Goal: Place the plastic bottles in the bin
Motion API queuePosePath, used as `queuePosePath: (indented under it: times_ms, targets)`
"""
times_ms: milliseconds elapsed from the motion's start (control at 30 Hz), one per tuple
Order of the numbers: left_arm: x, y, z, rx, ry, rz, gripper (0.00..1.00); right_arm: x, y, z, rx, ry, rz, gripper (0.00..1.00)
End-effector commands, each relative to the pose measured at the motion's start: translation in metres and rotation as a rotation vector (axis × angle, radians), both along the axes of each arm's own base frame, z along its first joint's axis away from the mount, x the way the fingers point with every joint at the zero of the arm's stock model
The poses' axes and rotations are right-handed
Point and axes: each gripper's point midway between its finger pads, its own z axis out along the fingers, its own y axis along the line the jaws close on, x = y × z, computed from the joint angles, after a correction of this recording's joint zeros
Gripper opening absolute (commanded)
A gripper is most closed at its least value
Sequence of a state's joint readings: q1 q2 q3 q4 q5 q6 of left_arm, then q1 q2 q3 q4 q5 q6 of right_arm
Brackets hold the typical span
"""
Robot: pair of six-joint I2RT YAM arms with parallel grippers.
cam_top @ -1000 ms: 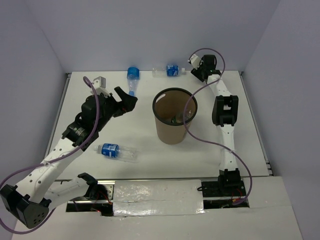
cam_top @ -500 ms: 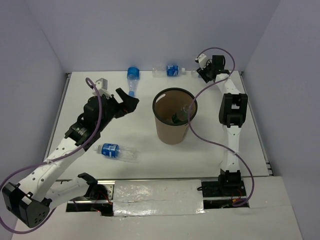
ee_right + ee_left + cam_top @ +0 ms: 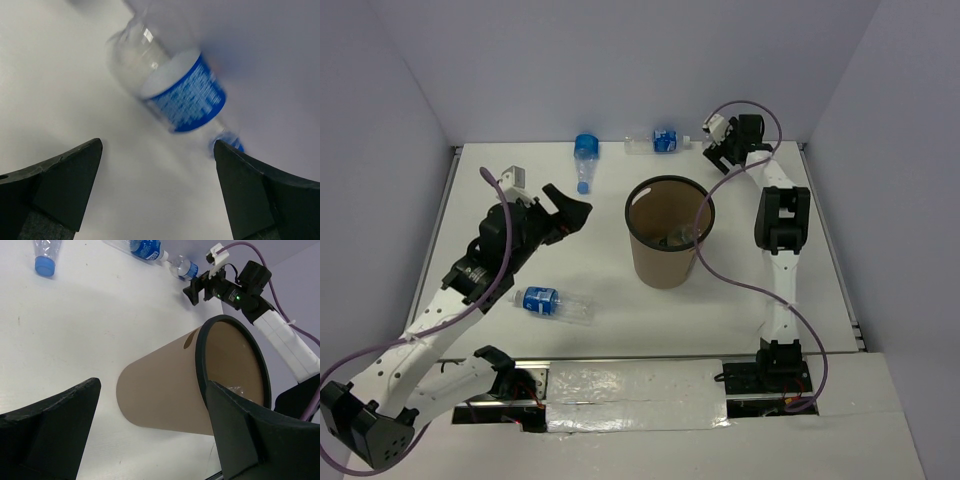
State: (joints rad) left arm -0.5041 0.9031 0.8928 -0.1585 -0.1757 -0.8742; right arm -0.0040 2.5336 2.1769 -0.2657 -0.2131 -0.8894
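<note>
The brown bin [image 3: 660, 258] with a black rim stands mid-table, a crumpled clear bottle [image 3: 674, 238] inside it. Four plastic bottles lie on the table: one with a blue cap [image 3: 585, 158] at the back, one with a blue label [image 3: 658, 142] by the back wall, one [image 3: 554, 304] at the front left, and one by my right gripper. My left gripper [image 3: 570, 203] hangs open left of the bin [image 3: 165, 390], nothing between its fingers. Just right of the back bottle [image 3: 175, 90] is my right gripper [image 3: 713, 152], open and empty [image 3: 157, 190].
Grey walls close in the table at the back and on both sides. A purple cable [image 3: 715, 270] loops from the right arm past the bin's right side. A taped strip [image 3: 630, 395] runs along the near edge between the arm bases.
The right wrist swung slightly right, then back left and down toward the bottle by the back wall. The left gripper drifted a little down. The bottles on the table have not moved.
</note>
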Motion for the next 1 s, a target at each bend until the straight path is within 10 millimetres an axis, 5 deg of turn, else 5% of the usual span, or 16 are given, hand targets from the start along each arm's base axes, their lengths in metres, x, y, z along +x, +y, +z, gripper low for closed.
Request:
queuePosePath:
  times_ms: [0,267,567,800,867,900,967]
  targets:
    - [0.0,0.005,0.007,-0.044,-0.011,0.031,1.0,0.039,0.011,0.032,-0.11,-0.178,0.023,1.0]
    - [0.003,0.003,0.0,-0.028,0.03,0.037,0.99,0.07,0.006,0.016,-0.29,-0.296,0.066,1.0]
    - [0.003,0.001,-0.005,-0.034,0.063,0.033,1.0,0.077,-0.002,-0.008,-0.323,-0.313,0.083,0.94]
    - [0.003,0.001,-0.007,-0.057,0.063,0.041,0.99,0.07,-0.004,0.003,-0.231,-0.306,0.082,0.57]
    - [0.003,0.001,-0.007,-0.063,0.064,0.043,1.0,0.068,-0.005,0.007,-0.206,-0.319,0.065,0.21]
    - [0.002,0.001,-0.006,-0.066,0.062,0.043,0.99,0.059,-0.004,-0.008,-0.191,-0.282,0.066,0.2]
    - [0.001,0.002,-0.007,-0.067,0.06,0.043,0.99,0.053,-0.001,0.01,-0.157,-0.288,0.064,0.18]
